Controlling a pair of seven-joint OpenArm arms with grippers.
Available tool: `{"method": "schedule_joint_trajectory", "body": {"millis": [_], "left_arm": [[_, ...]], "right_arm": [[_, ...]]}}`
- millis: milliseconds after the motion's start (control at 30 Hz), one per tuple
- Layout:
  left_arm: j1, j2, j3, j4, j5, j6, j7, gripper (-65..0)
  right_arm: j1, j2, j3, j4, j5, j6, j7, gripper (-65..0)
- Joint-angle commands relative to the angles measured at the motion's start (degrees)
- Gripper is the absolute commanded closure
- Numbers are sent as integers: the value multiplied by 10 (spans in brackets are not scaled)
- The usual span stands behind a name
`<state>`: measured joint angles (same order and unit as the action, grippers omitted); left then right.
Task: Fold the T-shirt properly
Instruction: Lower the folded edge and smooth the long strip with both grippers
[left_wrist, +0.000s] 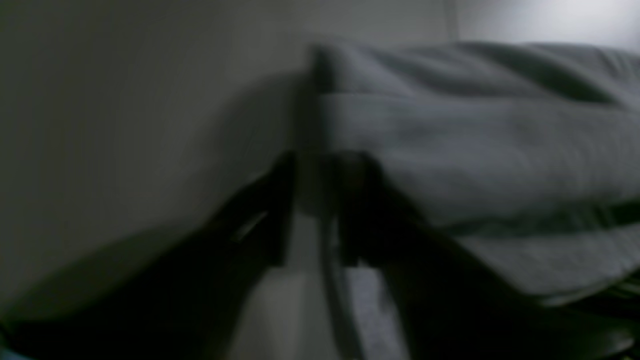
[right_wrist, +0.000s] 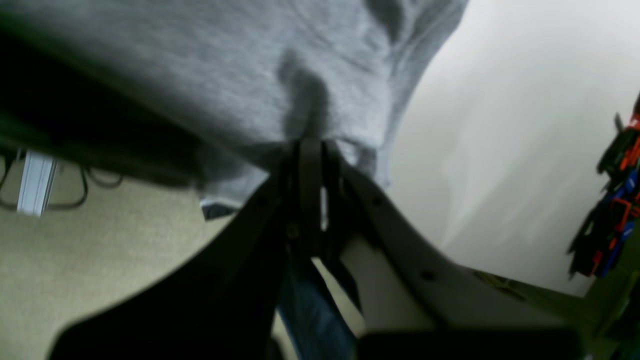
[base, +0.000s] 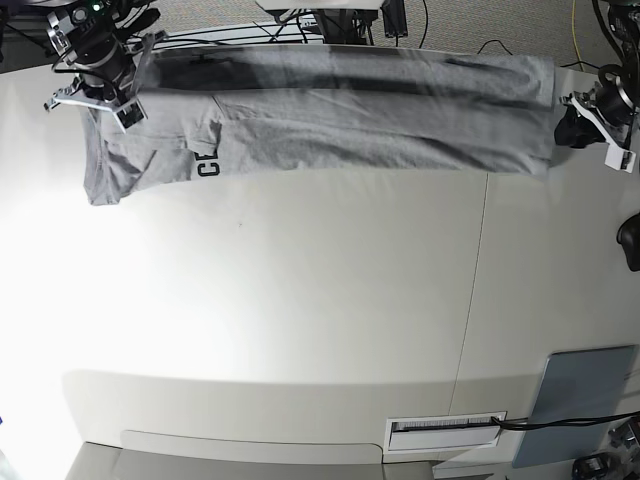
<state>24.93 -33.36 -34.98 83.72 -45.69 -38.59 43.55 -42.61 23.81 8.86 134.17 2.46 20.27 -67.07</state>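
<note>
The heather-grey T-shirt (base: 380, 120) is stretched wide along the far edge of the white table (base: 300, 300), partly folded over itself. Black letters (base: 207, 163) show near its left end. My right gripper (base: 98, 95) is at the far left and is shut on the shirt's left end; in the right wrist view (right_wrist: 310, 150) its fingers pinch the grey cloth (right_wrist: 225, 75). My left gripper (base: 565, 125) is at the far right, at the shirt's right edge. In the dark, blurred left wrist view (left_wrist: 316, 200) its fingers are slightly open at the edge of the cloth (left_wrist: 475, 150).
A flat grey-blue pad (base: 580, 400) lies at the table's near right corner, beside a white strip (base: 445, 430). Cables (base: 330, 20) run behind the far edge. A seam (base: 472, 300) crosses the table right of centre. Coloured items (right_wrist: 615, 200) hang at the right of the right wrist view.
</note>
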Motion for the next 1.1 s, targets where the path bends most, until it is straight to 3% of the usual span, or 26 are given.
{"method": "schedule_joint_trajectory", "body": {"millis": [0, 67, 233, 333, 433, 567, 667, 1067], "left_arm": [[0, -12, -7, 7, -10, -3, -9, -244], [0, -12, -7, 7, -10, -3, -9, -247], [0, -12, -7, 7, -10, -3, -9, -247], [0, -12, -7, 7, -10, -3, -9, -247], [0, -12, -7, 7, -10, -3, -9, -247], [0, -12, -7, 7, -10, -3, -9, -247], [0, -12, -7, 7, -10, -3, -9, -247], [0, 0, -7, 7, -48, 1, -2, -297]], "right_arm": [[-9, 6, 6, 8, 0, 6, 2, 0], [-16, 6, 6, 8, 1, 17, 3, 0], [-15, 6, 6, 8, 1, 23, 21, -187], [-15, 6, 6, 8, 1, 23, 23, -255], [-11, 6, 6, 8, 1, 12, 23, -256], [18, 6, 6, 8, 1, -49, 37, -256], [48, 6, 6, 8, 1, -73, 59, -256], [71, 6, 6, 8, 1, -73, 61, -256]]}}
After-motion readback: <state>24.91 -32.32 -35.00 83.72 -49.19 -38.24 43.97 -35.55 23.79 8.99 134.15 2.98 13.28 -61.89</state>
